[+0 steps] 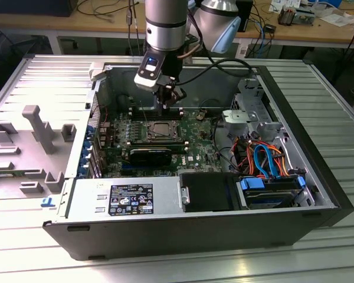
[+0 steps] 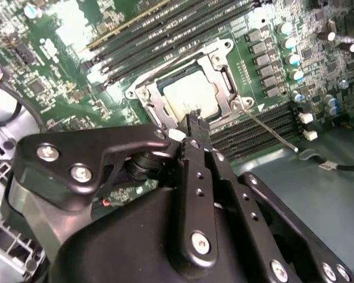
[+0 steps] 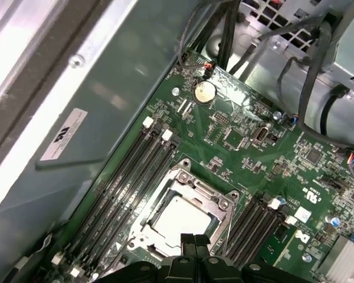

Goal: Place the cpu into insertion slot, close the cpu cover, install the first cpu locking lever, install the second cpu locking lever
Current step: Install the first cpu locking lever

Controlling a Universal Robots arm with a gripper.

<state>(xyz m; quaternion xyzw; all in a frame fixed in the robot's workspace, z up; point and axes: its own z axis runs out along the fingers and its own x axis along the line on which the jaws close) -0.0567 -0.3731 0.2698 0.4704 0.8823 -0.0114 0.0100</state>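
Hangs with gripper (image 3: 194,238) fingers (image 3: 189,242) pressed together, holding nothing, close over the cpu cover (image 3: 222,203) lying flat around the cpu (image 3: 178,221) inside the insertion slot (image 1: 146,132).

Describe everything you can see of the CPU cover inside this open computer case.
The cpu cover is a thin, silvery metal frame, roughly square, with a large window cut through its middle. It lies flat on the green board, closed down around the cpu, whose pale metal top shows through the window. Small tabs and screw points sit at its corners. Long memory slots run along two of its sides. The tool hangs just above one edge; whether it touches the cover cannot be told.
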